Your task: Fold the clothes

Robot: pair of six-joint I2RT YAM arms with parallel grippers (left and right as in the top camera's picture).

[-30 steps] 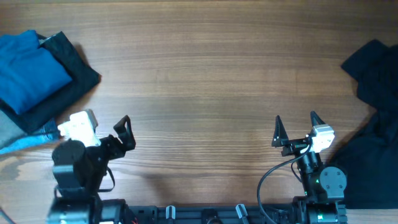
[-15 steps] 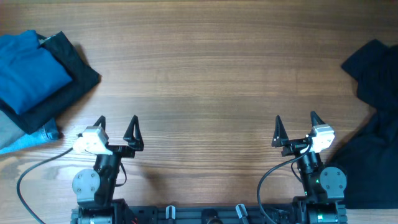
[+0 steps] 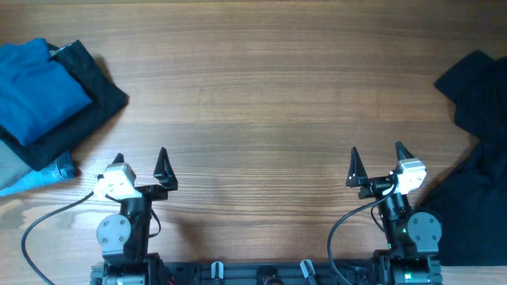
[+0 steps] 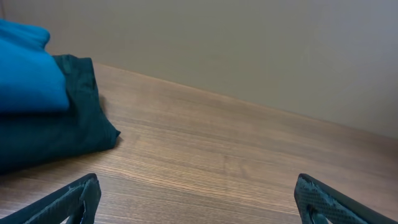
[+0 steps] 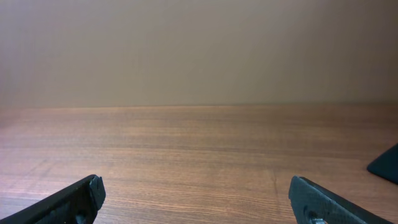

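Robot lab bench, by the look of it.
Bare wood-grain table (image 3: 261, 71), a plain beige wall (image 5: 199, 50) behind, and the left arm (image 3: 117, 231) and right arm (image 3: 413, 229) mounted along the near edge.

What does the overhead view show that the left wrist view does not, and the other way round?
Only the overhead view shows the right gripper, open, and the loose black garment at the right edge of the table. Only the left wrist view shows the plain wall behind the table. Both show the folded blue garment lying on a dark garment, the wooden tabletop, and the open left gripper.
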